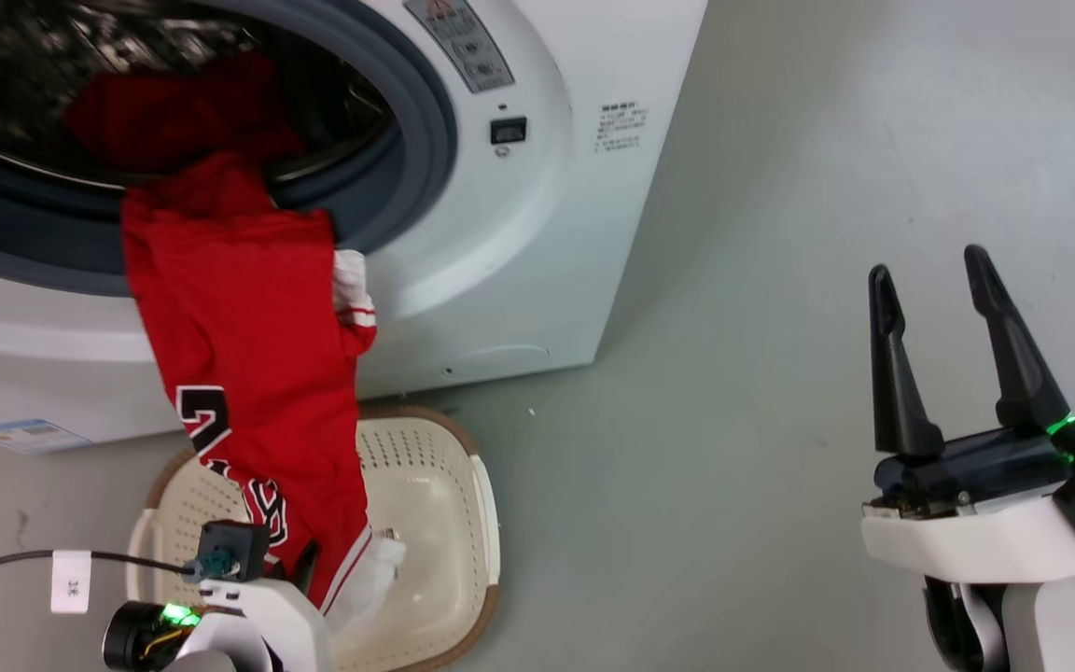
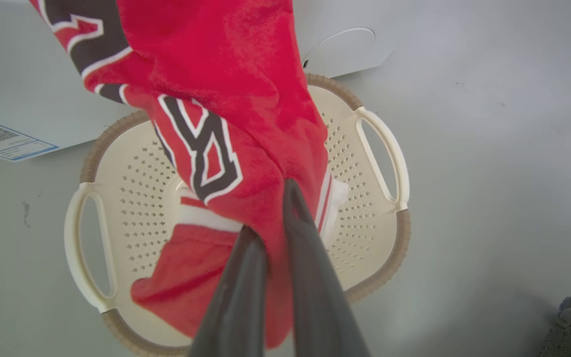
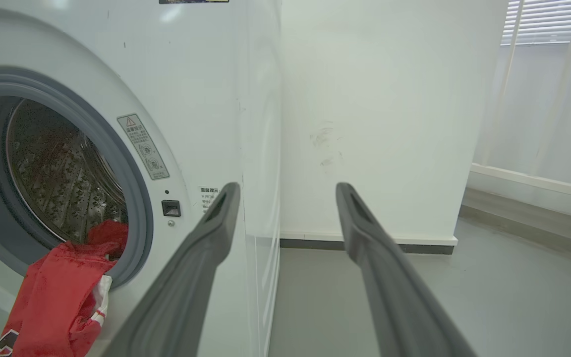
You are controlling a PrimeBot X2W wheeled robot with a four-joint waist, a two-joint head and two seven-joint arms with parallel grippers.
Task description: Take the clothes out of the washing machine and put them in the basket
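Left wrist view: my left gripper (image 2: 269, 208) is clamped on a fold of the red jersey (image 2: 226, 74), right above the cream basket (image 2: 389, 148) on the grey floor (image 2: 488, 173). The jersey's lower end, with its white striped trim, hangs down inside the basket; whether it touches the base I cannot tell. The rest runs up as a stretched band over the grey gasket (image 1: 425, 121) into the drum (image 1: 15, 65) of the washing machine (image 1: 537, 233), where more red fabric sits. The basket stands just in front of the machine. My right gripper (image 1: 928, 261) is well off to the right over bare floor, fingers spread wide and holding nothing.
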